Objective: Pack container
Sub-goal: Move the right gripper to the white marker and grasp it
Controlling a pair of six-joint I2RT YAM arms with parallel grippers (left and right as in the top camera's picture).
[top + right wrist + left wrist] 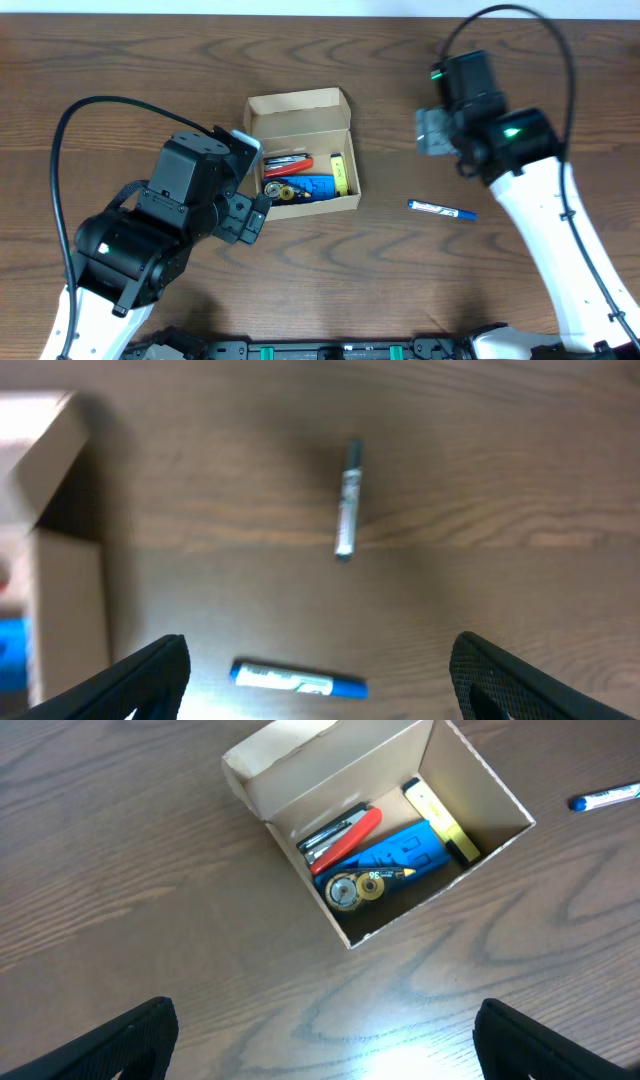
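Open cardboard container point(300, 150) sits mid-tabletop point(120, 60), flap raised at 12 o'clock, part-filled | blue marker point(441, 209) lies loose at its 4 o'clock | left jaws and right jaws spread wide, empty | box likely light, thin-walled, crushable: pinch the flap edge gently.

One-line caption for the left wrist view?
Left claw, open, beside the open container of assorted small items; a blue pen lies outside on the table.
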